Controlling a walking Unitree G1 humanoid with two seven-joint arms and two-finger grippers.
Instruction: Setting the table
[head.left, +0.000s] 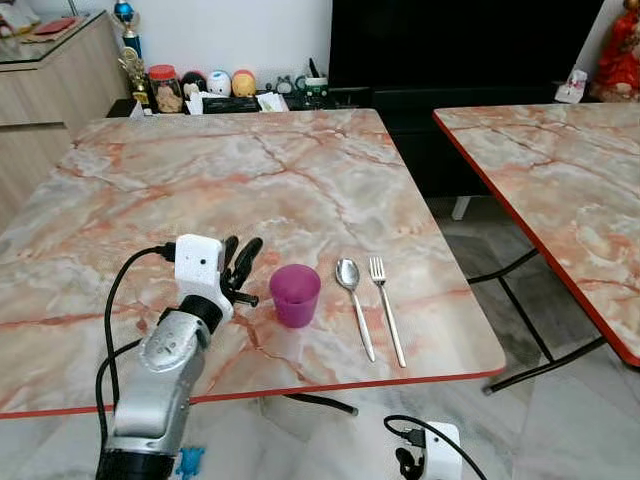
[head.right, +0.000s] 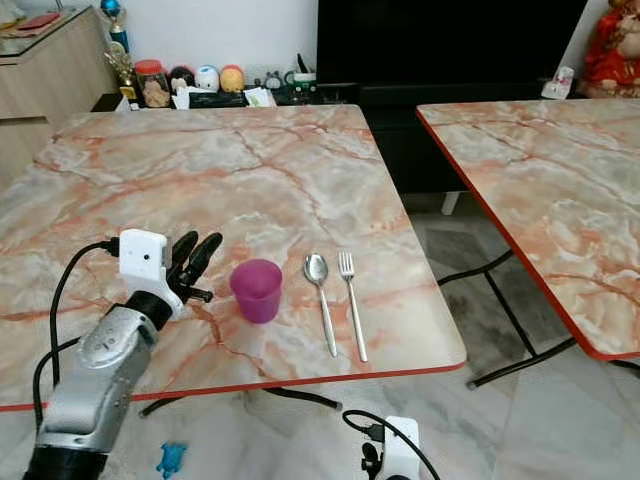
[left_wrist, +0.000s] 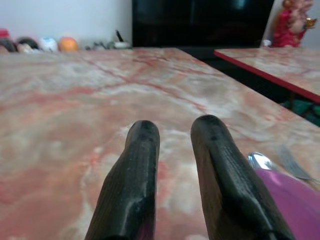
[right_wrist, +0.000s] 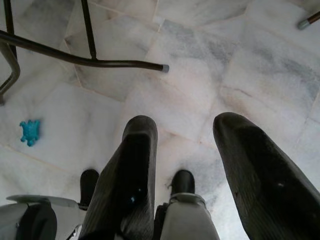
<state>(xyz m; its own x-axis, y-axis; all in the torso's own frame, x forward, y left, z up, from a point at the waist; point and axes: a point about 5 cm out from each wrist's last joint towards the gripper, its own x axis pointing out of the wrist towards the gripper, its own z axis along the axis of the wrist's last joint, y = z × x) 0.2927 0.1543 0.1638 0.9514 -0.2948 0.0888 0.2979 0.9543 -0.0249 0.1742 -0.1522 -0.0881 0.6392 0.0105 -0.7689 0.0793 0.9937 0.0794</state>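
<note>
Place-setting step: the left tool (head.left: 243, 268) is hovering just left of the purple cup (head.left: 295, 294), fingers slightly parted and gripping nothing. Spoon (head.left: 352, 295) and fork (head.left: 385, 300) are lying right of the cup — all near the desk (head.left: 250, 180) front edge. Next likely needs a careful retreat; room is lying behind the cup. The right tool (right_wrist: 182, 150) is hanging open over the floor.

Your robot's body: silver arms, white wrist housings, black fingers.

You see the left arm (head.left: 160, 375) as rounded silver metal, with a boxy white housing at the wrist and a black cable looping alongside. The left gripper (head.left: 241, 262) has two long, matte black fingers (left_wrist: 135, 185) with rounded tips. The right gripper (right_wrist: 182, 165) matches them, beneath a white housing with its own black cable.
</note>
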